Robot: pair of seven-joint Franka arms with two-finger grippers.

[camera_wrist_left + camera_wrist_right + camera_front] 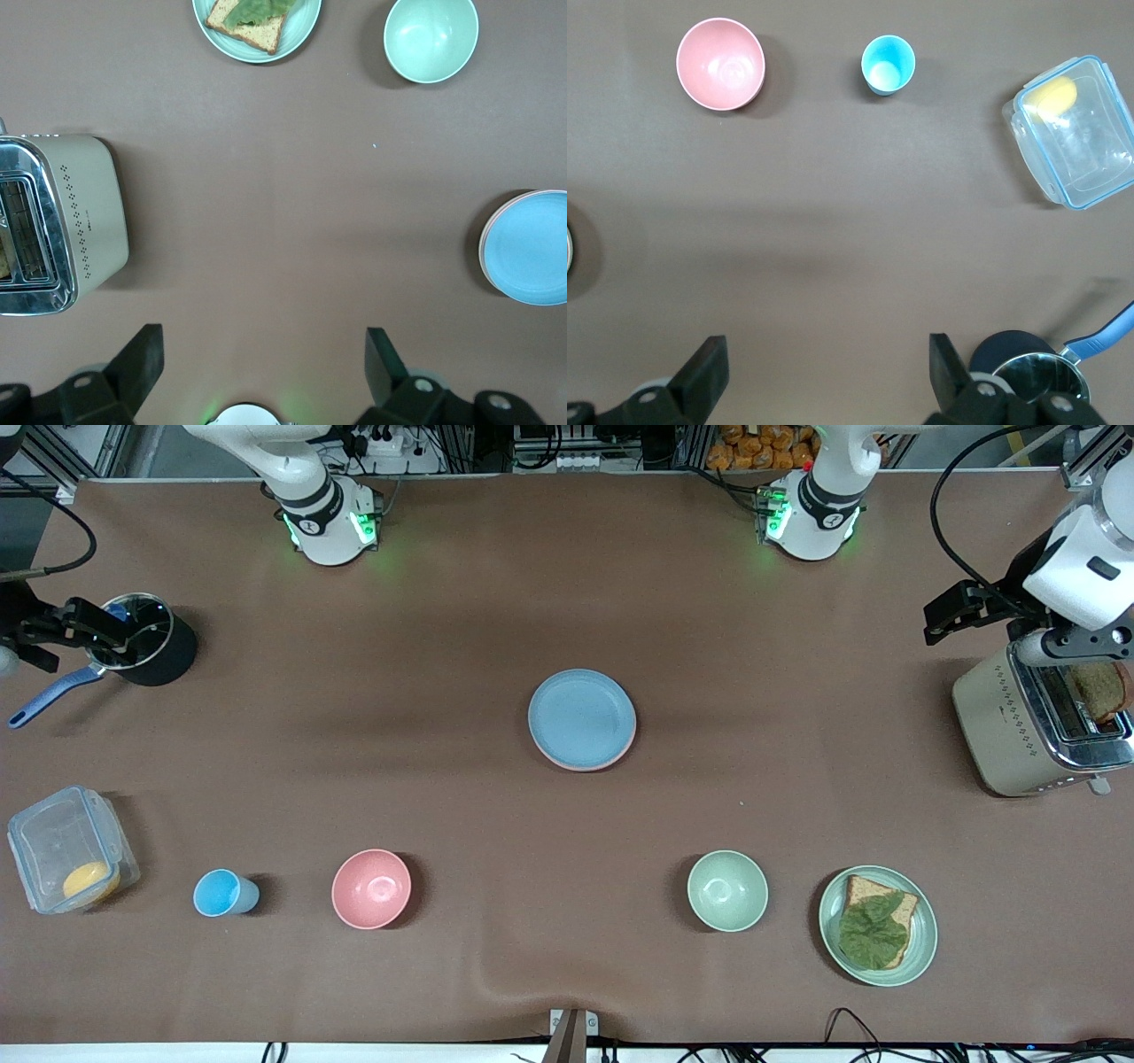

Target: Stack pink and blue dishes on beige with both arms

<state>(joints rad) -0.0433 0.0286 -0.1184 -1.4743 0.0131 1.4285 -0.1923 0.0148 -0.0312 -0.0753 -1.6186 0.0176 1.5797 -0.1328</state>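
Note:
The light blue plate lies in the middle of the table on top of the pink plate, of which only a thin rim shows. The beige plate is hidden. In the left wrist view the blue plate sits at the edge, with the pink plate's rim under it. My left gripper hangs high and open near the toaster, holding nothing. My right gripper hangs high and open by the pot, also holding nothing. Both are far from the plates.
A toaster with bread stands at the left arm's end. Along the edge nearest the front camera are a green plate with bread, a green bowl, a pink bowl, a blue cup and a clear container. A black pot stands at the right arm's end.

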